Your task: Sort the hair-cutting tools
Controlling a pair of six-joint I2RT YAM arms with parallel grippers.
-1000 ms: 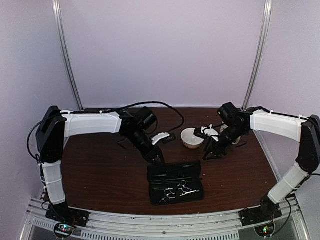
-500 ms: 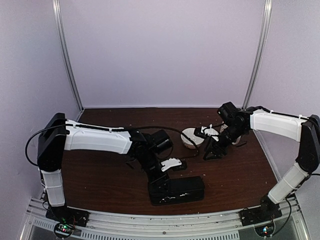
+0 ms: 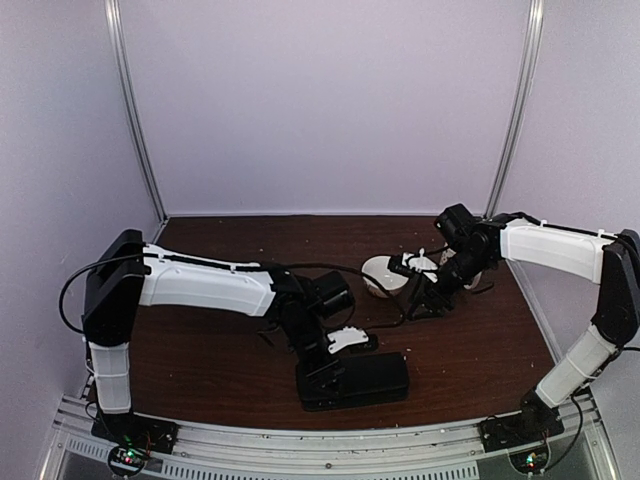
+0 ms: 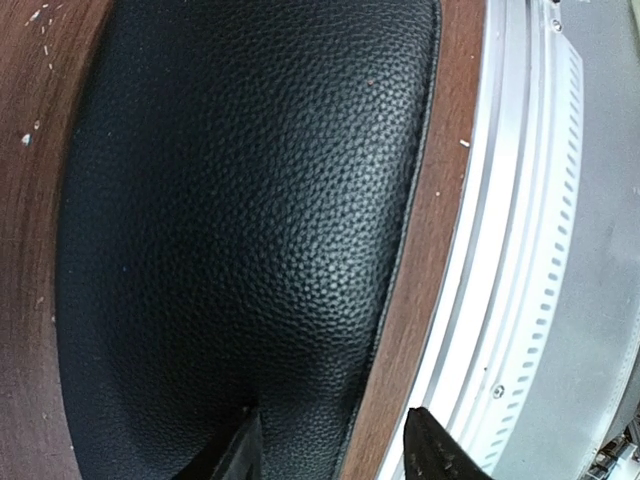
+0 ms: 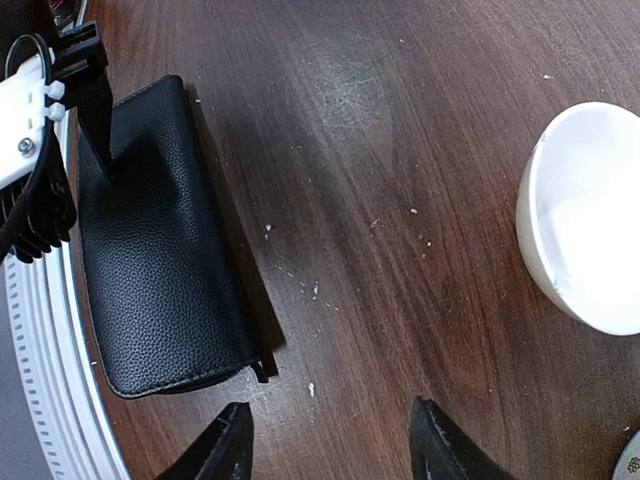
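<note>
The left end effector (image 3: 322,370) is spread wide, one tip on the shut black case (image 3: 370,378), its arm stretched low across the surface (image 3: 200,350), elbow bent (hair-cutting tools hidden from view). Past the white bowl (image 3: 382,276), the right end effector (image 3: 420,303) hangs wide and empty, arm bent inward.
</note>
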